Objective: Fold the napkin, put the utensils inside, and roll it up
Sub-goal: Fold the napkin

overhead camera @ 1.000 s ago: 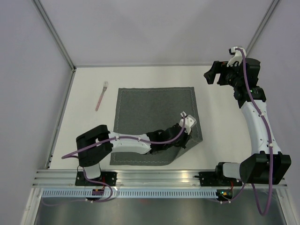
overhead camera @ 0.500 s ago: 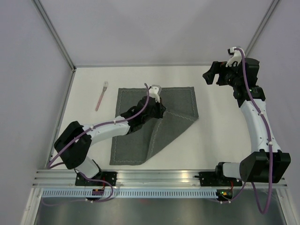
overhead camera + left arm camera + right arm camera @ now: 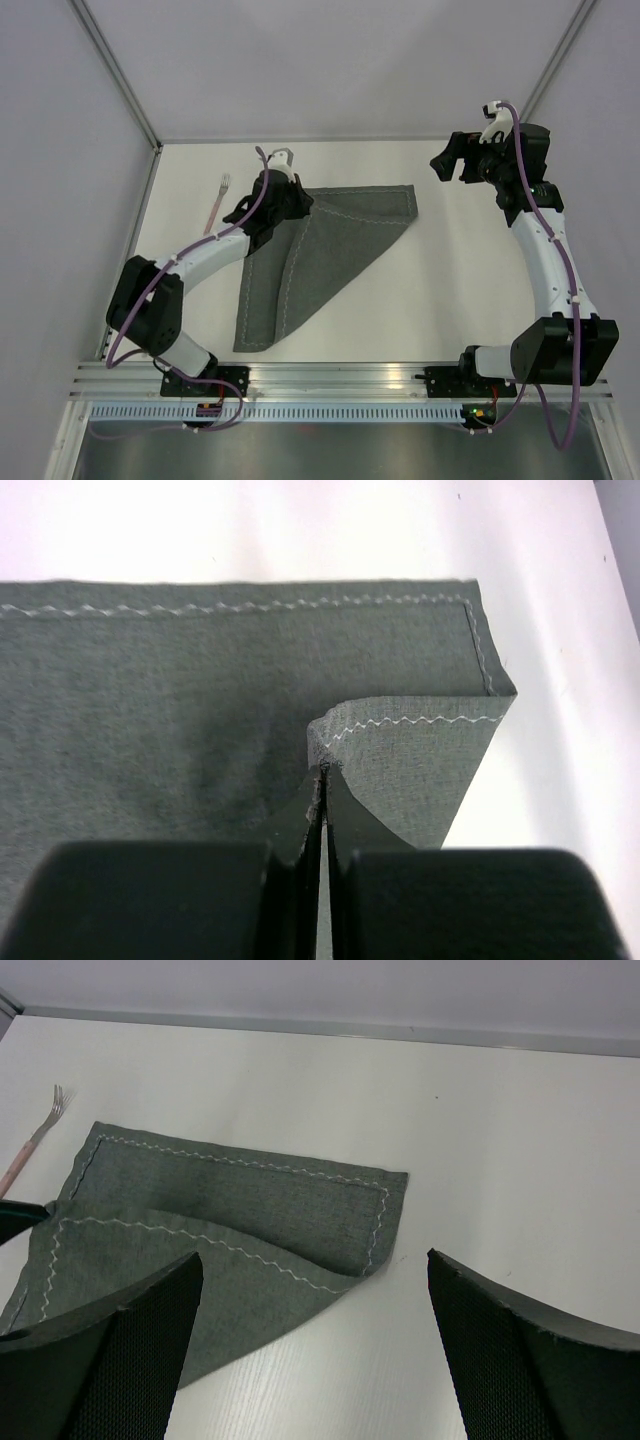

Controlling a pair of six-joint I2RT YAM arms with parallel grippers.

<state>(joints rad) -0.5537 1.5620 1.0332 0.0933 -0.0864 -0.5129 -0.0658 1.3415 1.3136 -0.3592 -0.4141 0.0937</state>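
The dark grey napkin point(image 3: 330, 240) lies on the white table, folded over diagonally into a rough triangle. My left gripper point(image 3: 283, 197) is shut on one napkin corner point(image 3: 325, 750) and holds it over the napkin's far left corner. The napkin also shows in the right wrist view point(image 3: 230, 1230). A fork point(image 3: 216, 206) with a pale pink handle lies left of the napkin, apart from it; it also shows in the right wrist view point(image 3: 38, 1135). My right gripper point(image 3: 452, 163) is open and empty, raised at the far right, away from the napkin.
The table's left rail point(image 3: 130, 250) runs close beside the fork. The back wall edge point(image 3: 300, 140) is just beyond the napkin. Bare tabletop point(image 3: 470, 270) lies to the right of the napkin.
My left gripper has carried the napkin's near right corner across to the far left, folding the cloth diagonally. The right arm has barely moved.
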